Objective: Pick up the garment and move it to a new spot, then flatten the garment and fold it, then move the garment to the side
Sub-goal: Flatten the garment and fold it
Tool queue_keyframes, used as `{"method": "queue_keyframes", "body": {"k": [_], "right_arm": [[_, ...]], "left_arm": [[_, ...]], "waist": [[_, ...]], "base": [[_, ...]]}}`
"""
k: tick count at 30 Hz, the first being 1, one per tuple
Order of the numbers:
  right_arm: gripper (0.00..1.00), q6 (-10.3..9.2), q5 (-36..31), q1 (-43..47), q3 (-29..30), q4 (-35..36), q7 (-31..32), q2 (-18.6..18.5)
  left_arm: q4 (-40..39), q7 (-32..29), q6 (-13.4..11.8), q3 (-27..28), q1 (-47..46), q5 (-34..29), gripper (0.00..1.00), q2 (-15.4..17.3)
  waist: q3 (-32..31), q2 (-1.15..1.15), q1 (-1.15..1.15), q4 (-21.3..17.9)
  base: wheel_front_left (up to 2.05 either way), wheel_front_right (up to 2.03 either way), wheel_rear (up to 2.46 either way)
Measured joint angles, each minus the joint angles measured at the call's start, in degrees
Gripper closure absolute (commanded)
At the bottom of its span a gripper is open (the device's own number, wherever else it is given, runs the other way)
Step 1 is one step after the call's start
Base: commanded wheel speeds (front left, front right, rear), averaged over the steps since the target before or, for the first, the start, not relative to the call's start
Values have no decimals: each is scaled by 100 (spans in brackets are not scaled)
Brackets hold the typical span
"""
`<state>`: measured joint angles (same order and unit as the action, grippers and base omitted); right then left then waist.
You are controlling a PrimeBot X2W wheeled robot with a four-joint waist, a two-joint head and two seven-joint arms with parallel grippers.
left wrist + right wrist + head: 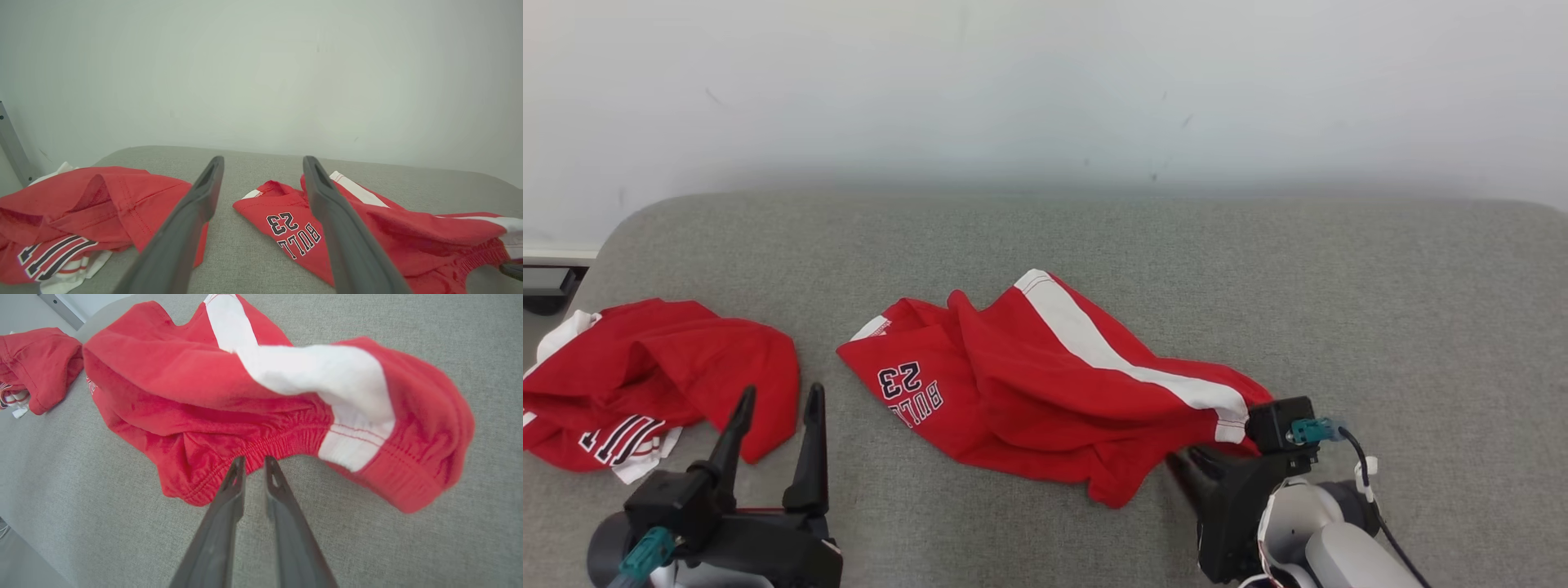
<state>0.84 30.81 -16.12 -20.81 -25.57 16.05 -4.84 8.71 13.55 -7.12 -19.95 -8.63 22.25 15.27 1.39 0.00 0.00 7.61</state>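
Observation:
Red shorts [1045,384] with a white side stripe and a "23" print lie crumpled in the middle of the grey cushioned surface [1094,237]. My right gripper [1174,460] sits at their near right end. In the right wrist view its fingers stand almost together, with the tips of the right gripper [254,461] at the edge of the gathered waistband of the shorts [184,388], whose right end looks raised and blurred. My left gripper [781,392] stands open at the lower left, holding nothing. In the left wrist view, the left gripper [263,160] points between the shorts [408,228] and a second garment.
A second red garment [662,367] with white trim and dark lettering lies bunched at the surface's left end, also seen as a red heap [81,196] and a small red bundle [36,355]. A pale wall rises behind. The surface's edge drops off at far left.

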Motion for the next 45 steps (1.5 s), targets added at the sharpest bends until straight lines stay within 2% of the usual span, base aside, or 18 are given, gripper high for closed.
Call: {"method": "queue_keyframes", "body": {"k": [8, 14, 18, 27, 28, 29, 30, 39, 45], "right_arm": [[0, 172, 352, 27, -64, 140, 240, 56], [0, 219, 361, -231, -348, 1, 801, 77], [0, 210, 267, -494, -532, -175, 1152, 77], [0, 116, -419, -782, -1182, -778, 1726, 66], [18, 109, -476, -836, -1219, -803, 1725, 64], [85, 110, -533, -909, -1260, -844, 1726, 64], [100, 105, -571, -949, -1263, -845, 1722, 64], [100, 133, -698, -1172, -1314, -882, 1562, 46], [100, 271, -567, -1168, -1081, -409, 1371, -236]], "left_arm": [[-19, -101, 0, -87, -7, -7, 0, -54], [-11, -182, 0, -114, -15, -13, 0, -76], [4, -202, 0, -141, -20, -15, 0, -108], [24, -277, 0, -185, -41, -16, 0, -204], [24, -277, 0, -186, -44, -16, 0, -209], [26, -277, 0, -178, -44, -16, 0, -210], [26, -278, 0, -174, -44, -16, 0, -209], [85, -277, 0, 5, -16, -12, 0, -156], [81, -276, 0, 47, -2, -13, 0, -155]], "waist": [[15, 0, 0, 48], [17, 0, 0, 159], [12, 0, 0, 234], [50, 0, 0, 422], [59, 0, 0, 441], [70, 0, 0, 459], [80, 0, 0, 472], [108, 0, 0, 407], [86, 0, 0, 265]], "base": [[0, 0, 0], [0, 0, 0], [0, 0, 0], [0, 0, 0], [0, 0, 0], [0, 0, 0], [0, 0, 0], [0, 0, 0], [0, 0, 0]]}}
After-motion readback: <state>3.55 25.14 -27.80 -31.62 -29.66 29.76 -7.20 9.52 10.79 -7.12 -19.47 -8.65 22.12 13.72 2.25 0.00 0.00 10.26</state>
